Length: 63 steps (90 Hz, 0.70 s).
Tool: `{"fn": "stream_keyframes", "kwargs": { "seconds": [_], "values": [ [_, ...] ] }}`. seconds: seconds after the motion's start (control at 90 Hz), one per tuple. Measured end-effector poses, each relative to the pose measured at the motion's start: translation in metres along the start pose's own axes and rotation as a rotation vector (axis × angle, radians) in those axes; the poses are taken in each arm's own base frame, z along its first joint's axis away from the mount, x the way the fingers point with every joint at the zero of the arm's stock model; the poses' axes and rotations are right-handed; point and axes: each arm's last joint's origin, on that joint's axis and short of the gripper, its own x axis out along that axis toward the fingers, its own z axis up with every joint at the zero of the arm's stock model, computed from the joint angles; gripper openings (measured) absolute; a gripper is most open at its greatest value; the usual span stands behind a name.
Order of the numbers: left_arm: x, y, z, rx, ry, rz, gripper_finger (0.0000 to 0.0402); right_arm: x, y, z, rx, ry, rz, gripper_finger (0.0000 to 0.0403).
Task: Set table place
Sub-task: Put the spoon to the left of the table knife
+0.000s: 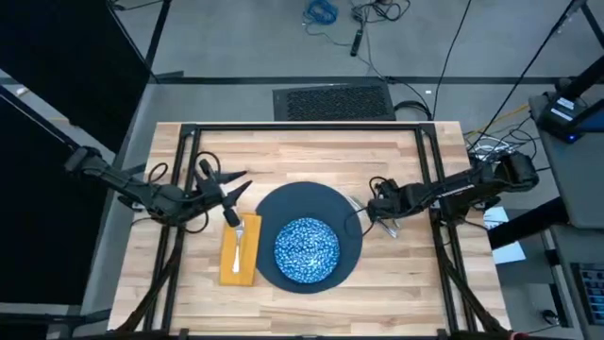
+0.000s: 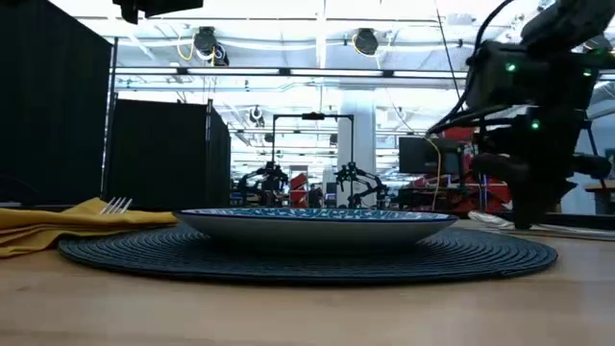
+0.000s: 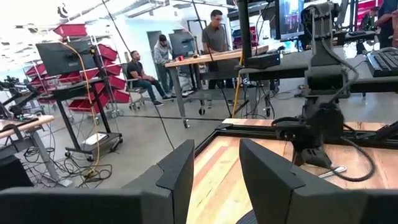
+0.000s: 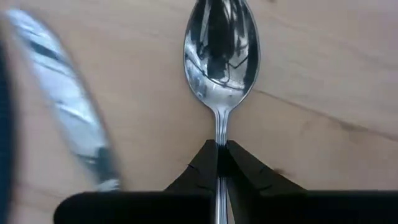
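While pinched between the right fingers (image 4: 211, 163), the spoon (image 4: 221, 53) juts forward.

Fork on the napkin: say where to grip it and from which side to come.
Grip the fork at its handle, coming straight down from above. It lies flat along the yellow napkin, left of the plate, so only a top-down pinch across the narrow handle fits. The left gripper is nearest, its jaws open.

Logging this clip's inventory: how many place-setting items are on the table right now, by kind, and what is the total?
Placemats: 1, the large dark placemat.
Dishes: 1, the speckled dish on it.
Napkins: 1, the yellow napkin.
Forks: 1, the fork on the napkin.
Knives: 1, the knife.
Spoons: 1, the spoon, held in the right pincer.
Total: 6.
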Motion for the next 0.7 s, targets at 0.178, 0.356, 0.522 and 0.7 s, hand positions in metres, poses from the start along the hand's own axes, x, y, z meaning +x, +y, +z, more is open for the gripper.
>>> {"fn": "stream_keyframes", "kwargs": {
  "seconds": [0.178, 0.356, 0.522, 0.7],
  "values": [
    [0.0, 0.0, 0.0, 0.0, 0.0, 0.0, 0.0115, -0.005, 0.006, -0.014, 0.039, 0.001, 0.05, 0.0],
    [0.0, 0.0, 0.0, 0.0, 0.0, 0.0, 0.0115, -0.012, 0.01, -0.031, 0.088, 0.017, 0.106, 0.0],
    [0.0, 0.0, 0.0, 0.0, 0.0, -0.001, 0.0115, -0.018, 0.011, -0.047, 0.136, 0.028, 0.131, 0.0],
    [0.0, 0.0, 0.0, -0.001, 0.0, -0.001, 0.0115, -0.02, 0.006, -0.054, 0.175, 0.04, 0.097, 0.0]
  ]
}}
